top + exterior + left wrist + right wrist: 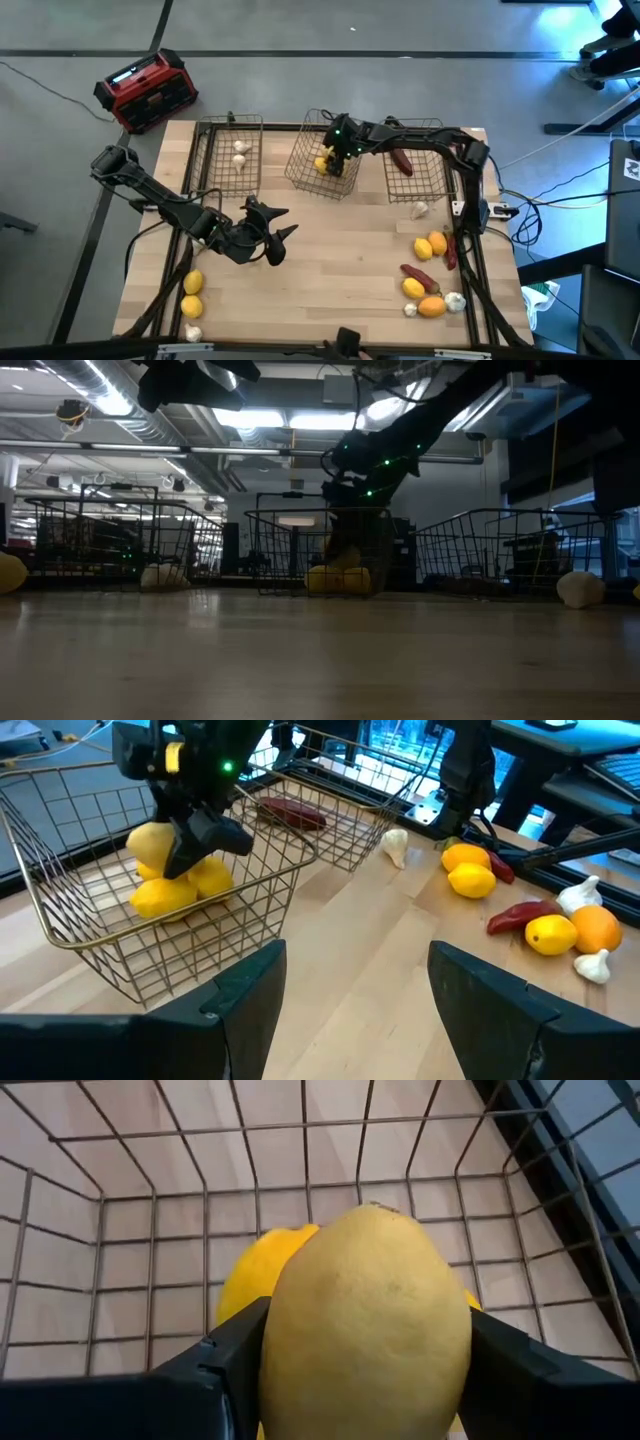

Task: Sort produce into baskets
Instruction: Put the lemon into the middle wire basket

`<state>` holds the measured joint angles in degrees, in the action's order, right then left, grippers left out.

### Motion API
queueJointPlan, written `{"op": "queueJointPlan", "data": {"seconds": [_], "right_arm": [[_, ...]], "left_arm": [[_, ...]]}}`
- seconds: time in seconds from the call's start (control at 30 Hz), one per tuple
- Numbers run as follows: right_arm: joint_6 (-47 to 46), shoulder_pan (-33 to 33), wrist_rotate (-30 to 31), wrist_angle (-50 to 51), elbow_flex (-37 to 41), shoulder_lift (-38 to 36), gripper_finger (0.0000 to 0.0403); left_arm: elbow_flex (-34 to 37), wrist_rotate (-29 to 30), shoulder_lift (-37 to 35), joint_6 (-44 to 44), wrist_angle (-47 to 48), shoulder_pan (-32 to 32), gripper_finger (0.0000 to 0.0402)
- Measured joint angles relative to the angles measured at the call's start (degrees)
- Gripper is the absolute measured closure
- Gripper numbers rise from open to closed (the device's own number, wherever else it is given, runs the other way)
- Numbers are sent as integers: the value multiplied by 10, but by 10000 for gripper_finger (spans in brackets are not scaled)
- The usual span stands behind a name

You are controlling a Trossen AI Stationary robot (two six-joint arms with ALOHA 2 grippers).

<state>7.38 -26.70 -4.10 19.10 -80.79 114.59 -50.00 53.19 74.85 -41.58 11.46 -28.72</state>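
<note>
Three wire baskets stand along the table's far side: the left basket [230, 150] holds white bulbs, the middle basket [322, 158] holds lemons [165, 897], and the right basket [415, 160] holds a dark red piece [401, 161]. My right gripper [337, 158] reaches down into the middle basket and is shut on a yellow lemon [365, 1330]. My left gripper [278, 235] hangs open and empty over the middle of the table, with its fingers [250, 1010] wide apart. Loose produce lies at the near right [430, 280] and near left [192, 295]. My right gripper pinches the lemon's two long sides [285, 1350] between its two fingers, one finger on each side. The fingers come from above, pointing down into the middle basket. The lemon sits just over the lemons lying in the basket [250, 1265]; I cannot tell whether it touches them.
A red-and-black box [147, 90] stands off the table's far left corner. A white bulb [420, 210] lies on the table just before the right basket. Lemons, an orange piece, red pieces and bulbs crowd the near right; the middle of the table is bare wood [340, 250].
</note>
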Motion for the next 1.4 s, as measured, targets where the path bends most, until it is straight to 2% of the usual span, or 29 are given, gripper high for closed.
{"op": "queueJointPlan", "data": {"seconds": [0.2,0.4,0.83,0.93,1.17,1.4], "right_arm": [[0,0,1,-11,-1,13,168],[4,1,44,-26,1,14,168],[-13,1,42,-22,1,15,164],[-25,0,39,-22,1,15,138],[-26,1,61,-25,2,13,50],[-9,0,53,-22,4,-49,32]], "left_arm": [[0,0,0,0,0,2,160],[0,0,0,0,-1,4,160],[0,0,0,0,0,4,160],[0,0,0,0,0,4,160],[0,0,0,0,0,4,160],[0,0,0,6,0,4,160]]}}
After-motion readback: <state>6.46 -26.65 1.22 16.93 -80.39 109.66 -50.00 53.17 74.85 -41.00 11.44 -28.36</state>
